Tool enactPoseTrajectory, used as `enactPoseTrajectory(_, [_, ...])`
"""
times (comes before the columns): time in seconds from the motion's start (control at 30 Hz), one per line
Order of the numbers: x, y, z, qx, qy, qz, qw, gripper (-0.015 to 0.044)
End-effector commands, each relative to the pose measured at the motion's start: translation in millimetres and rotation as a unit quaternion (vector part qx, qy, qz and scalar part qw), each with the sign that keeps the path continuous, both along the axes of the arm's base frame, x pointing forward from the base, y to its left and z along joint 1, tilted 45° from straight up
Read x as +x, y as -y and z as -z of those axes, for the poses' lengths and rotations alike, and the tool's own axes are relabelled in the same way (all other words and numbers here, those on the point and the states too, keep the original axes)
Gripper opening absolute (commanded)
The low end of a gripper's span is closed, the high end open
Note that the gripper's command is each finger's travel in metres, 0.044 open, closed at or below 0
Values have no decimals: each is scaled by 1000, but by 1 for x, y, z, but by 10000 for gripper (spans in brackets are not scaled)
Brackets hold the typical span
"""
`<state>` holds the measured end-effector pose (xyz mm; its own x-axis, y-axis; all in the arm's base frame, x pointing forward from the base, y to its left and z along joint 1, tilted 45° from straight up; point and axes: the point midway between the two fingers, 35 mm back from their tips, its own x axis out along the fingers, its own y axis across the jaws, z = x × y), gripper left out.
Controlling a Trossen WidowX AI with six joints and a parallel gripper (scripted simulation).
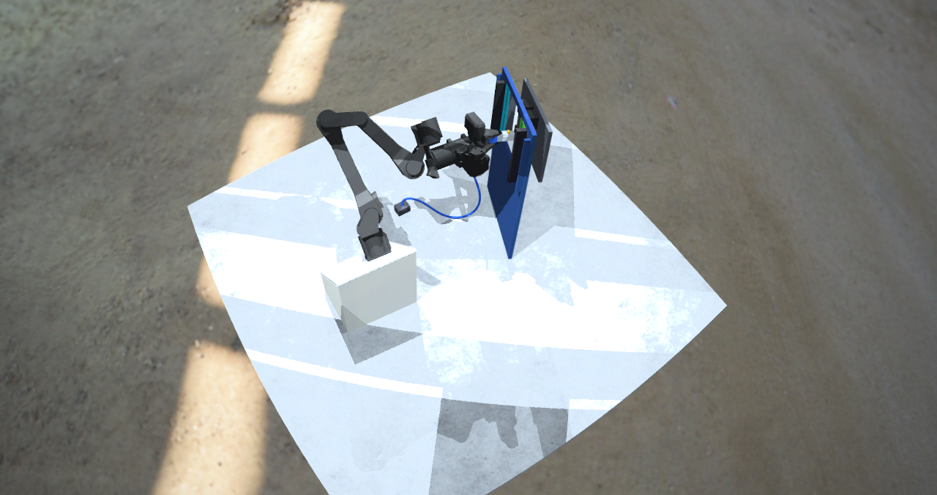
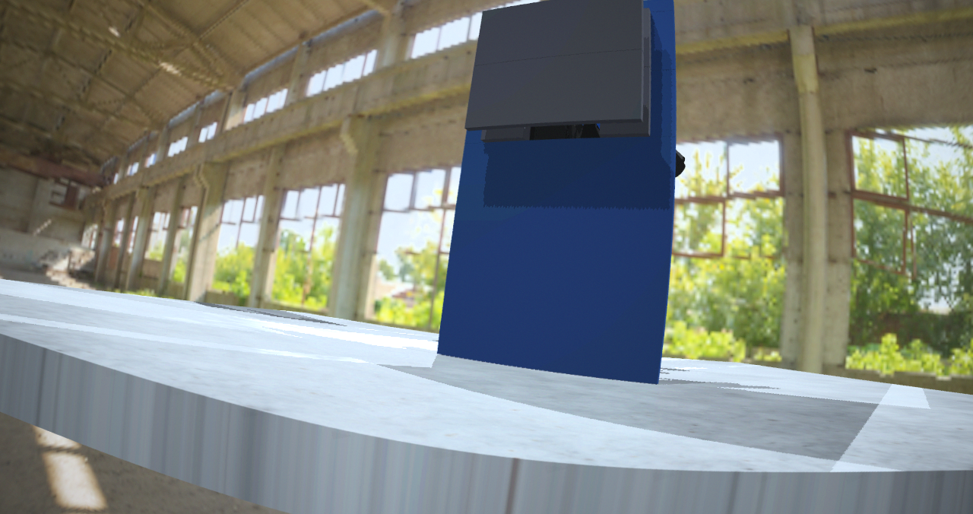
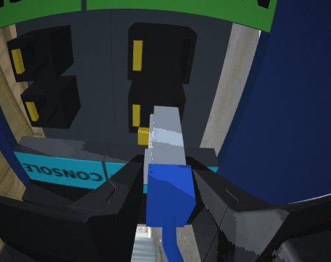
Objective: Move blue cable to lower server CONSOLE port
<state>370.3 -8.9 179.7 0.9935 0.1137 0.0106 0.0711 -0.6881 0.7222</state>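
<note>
From the left in the top view, a dark jointed robot arm (image 1: pixel 350 170) stands on a pale box-shaped pedestal (image 1: pixel 380 295). A slim blue cable (image 1: pixel 479 193) (image 3: pixel 169 238) curves from a small black block (image 1: pixel 401 208) toward the black two-fingered gripper (image 1: pixel 495 136) (image 3: pixel 164 163). A snag or a tight bend there could tug the plug askew.

Across the wrist view, stacked black box-shaped sockets with yellow strips (image 3: pixel 65 51) come first at the left, above a cyan label strip reading CONSOLE (image 3: pixel 65 174), its letters upside down. Such similar openings invite a wrong-port insertion if the aim drifts sideways.

The gripper has its fingers closed firmly on the blue boot of a pale grey rectangular plug (image 3: pixel 169 145). The plug projects ahead of the fingers, overlapping the lower of the central black sockets (image 3: pixel 158 91) in this view; I cannot tell its depth or whether it touches one. A small yellow piece (image 3: pixel 143 136) sits beside it in view. It looks out of any port, so insertion seems to be what remains. If the plug is tilted or turned relative to the opening, its nose could catch on the rim, and pushing on could twist it in the grip. Releasing before the latch clicks could let the cable's pull draw it out.

At the right, the upright dark-blue panel (image 1: pixel 507 197) (image 2: pixel 557 272) (image 3: pixel 300 91) limits finger clearance; a sideways error could scrape it.
</note>
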Motion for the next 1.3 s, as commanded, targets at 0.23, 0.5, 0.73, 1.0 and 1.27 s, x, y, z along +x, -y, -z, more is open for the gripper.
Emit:
enactPoseTrajectory(0.23, [3,1,1,2,1,4,1000,0])
enactPoseTrajectory(0.5, [3,2,2,2,1,4,1000,0])
enactPoseTrajectory(0.73, [4,2,3,2,1,4,1000,0])
enactPoseTrajectory(1.0, [4,2,4,2,1,4,1000,0])
enactPoseTrajectory(1.27, [3,2,5,2,1,4,1000,0])
